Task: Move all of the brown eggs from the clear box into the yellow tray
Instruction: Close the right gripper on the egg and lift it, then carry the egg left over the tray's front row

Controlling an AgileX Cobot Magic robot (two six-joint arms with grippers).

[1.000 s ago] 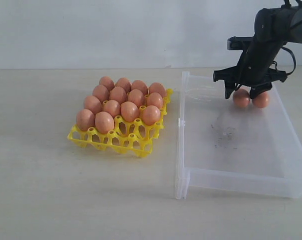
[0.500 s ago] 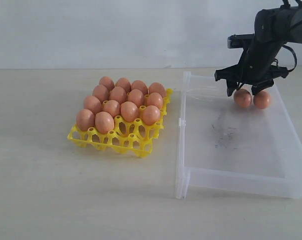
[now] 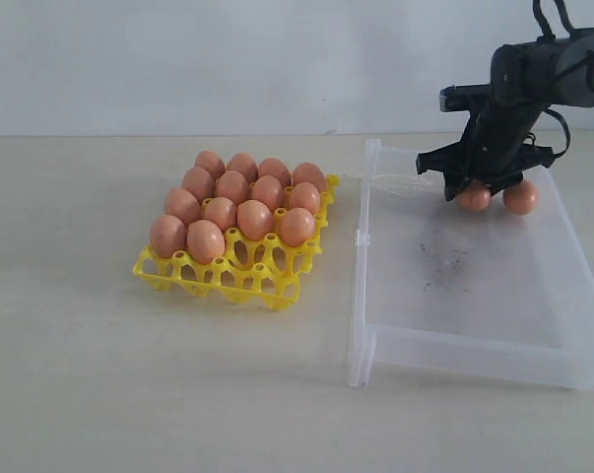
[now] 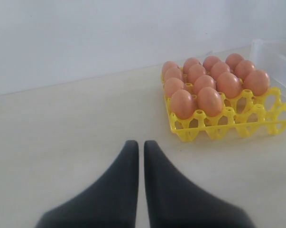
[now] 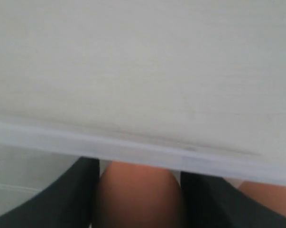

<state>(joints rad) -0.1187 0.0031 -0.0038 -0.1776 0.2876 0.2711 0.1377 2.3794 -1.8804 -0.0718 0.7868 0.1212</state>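
Closing since a second ago, right fingers [image 5: 62,199] clasp one brown egg [image 5: 138,190] in clear box [image 3: 474,350], left fingers [image 4: 119,190] together

Bright, even, diffuse light washes the pale counter [image 3: 178,394]; shadows lie faint and soft. Right wrist view is heavily blurred: the brown egg [image 5: 139,194] between the jaws seems out of focus.

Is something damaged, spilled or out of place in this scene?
Only dark smudges on the floor of the clear box, near its middle: they look like dirt marks. The brown eggs look whole and the yellow tray sits flat.
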